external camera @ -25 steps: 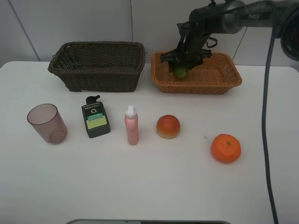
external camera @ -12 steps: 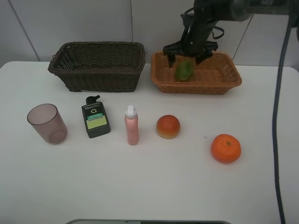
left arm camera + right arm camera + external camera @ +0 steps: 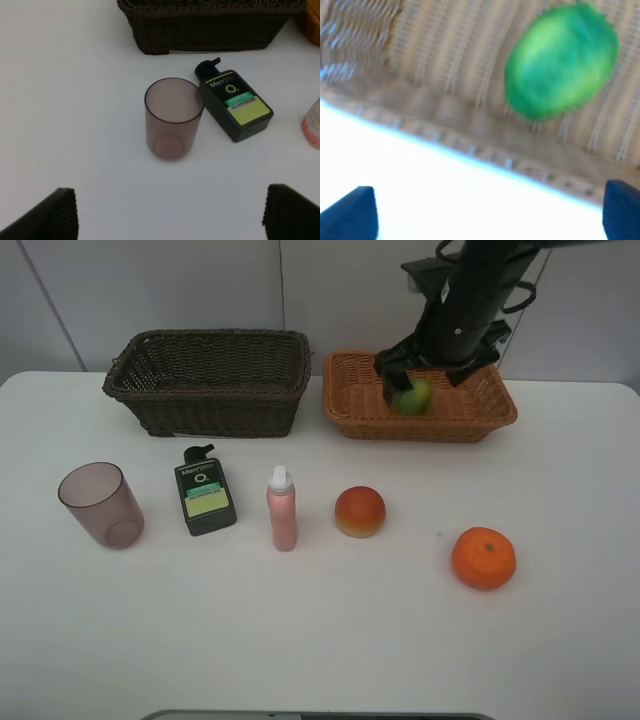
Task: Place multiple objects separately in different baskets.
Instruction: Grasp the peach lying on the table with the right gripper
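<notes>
The green round fruit (image 3: 415, 397) lies loose in the light orange-tan basket (image 3: 430, 427). My right gripper (image 3: 428, 373) hangs open just above it; its wrist view shows the blurred fruit (image 3: 560, 60) on the basket floor (image 3: 445, 50), beyond the spread gripper (image 3: 487, 215). On the table stand the mauve cup (image 3: 100, 505), the flat dark-green bottle (image 3: 205, 498), the pink bottle (image 3: 282, 510), the peach-like fruit (image 3: 360, 511) and the orange (image 3: 484, 557). The dark brown basket (image 3: 205, 405) is empty. My left gripper (image 3: 170, 220) is open, short of the cup (image 3: 172, 117).
The left wrist view also shows the dark-green bottle (image 3: 235, 107) lying flat beside the cup, the edge of the pink bottle (image 3: 312, 127) and the dark basket's wall (image 3: 210, 30). The white table's front edge (image 3: 320, 714) is near the bottom.
My right gripper has let go of the green fruit, opened, and moved up and to the right. The fruit now rests further right in the light basket.
</notes>
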`<state>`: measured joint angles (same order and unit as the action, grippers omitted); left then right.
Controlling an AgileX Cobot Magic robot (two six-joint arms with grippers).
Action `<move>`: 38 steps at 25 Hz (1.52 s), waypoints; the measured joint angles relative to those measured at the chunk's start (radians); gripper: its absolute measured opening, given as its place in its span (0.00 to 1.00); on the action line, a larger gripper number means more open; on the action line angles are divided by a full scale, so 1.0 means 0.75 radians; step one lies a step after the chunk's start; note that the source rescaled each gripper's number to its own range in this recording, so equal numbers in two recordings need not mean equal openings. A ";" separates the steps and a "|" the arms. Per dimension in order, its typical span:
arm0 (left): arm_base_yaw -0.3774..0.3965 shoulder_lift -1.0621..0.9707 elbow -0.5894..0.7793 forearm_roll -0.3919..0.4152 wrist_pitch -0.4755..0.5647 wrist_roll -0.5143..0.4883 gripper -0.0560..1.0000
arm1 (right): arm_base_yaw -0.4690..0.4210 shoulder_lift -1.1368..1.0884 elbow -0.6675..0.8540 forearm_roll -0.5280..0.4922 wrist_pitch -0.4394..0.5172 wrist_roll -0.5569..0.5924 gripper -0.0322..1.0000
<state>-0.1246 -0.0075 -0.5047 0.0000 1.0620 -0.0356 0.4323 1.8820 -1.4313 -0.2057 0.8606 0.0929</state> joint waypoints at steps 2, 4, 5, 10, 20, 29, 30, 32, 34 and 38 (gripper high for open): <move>0.000 0.000 0.000 0.000 0.000 0.000 0.96 | 0.026 -0.082 0.087 0.023 -0.029 -0.053 1.00; 0.000 0.000 0.000 0.000 0.000 0.000 0.96 | 0.060 -0.132 0.154 0.037 -0.038 -0.144 1.00; 0.000 0.000 0.000 0.000 0.000 0.000 0.96 | 0.079 -0.147 0.182 0.055 -0.042 -0.199 1.00; 0.000 0.000 0.000 0.000 0.000 0.000 0.96 | 0.187 -0.157 0.266 0.151 -0.071 -0.498 1.00; 0.000 0.000 0.000 0.000 0.000 0.000 0.96 | 0.303 -0.070 0.291 0.201 -0.076 -0.944 1.00; 0.000 0.000 0.000 0.000 0.000 0.000 0.96 | 0.300 0.047 0.291 0.207 -0.116 -1.018 1.00; 0.000 0.000 0.000 0.000 0.000 0.000 0.96 | 0.298 0.060 0.291 0.208 -0.125 -1.024 1.00; 0.000 0.000 0.000 0.000 0.000 0.000 0.96 | 0.285 0.081 0.291 0.211 -0.142 -1.036 1.00; 0.000 0.000 0.000 0.000 0.000 0.000 0.96 | 0.270 0.095 0.291 0.212 -0.154 -1.041 1.00; 0.000 0.000 0.000 0.000 0.000 0.000 0.96 | 0.249 0.119 0.291 0.214 -0.179 -1.046 1.00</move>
<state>-0.1246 -0.0075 -0.5047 0.0000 1.0620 -0.0356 0.6191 1.9713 -1.2134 -0.0449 0.7265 -0.6914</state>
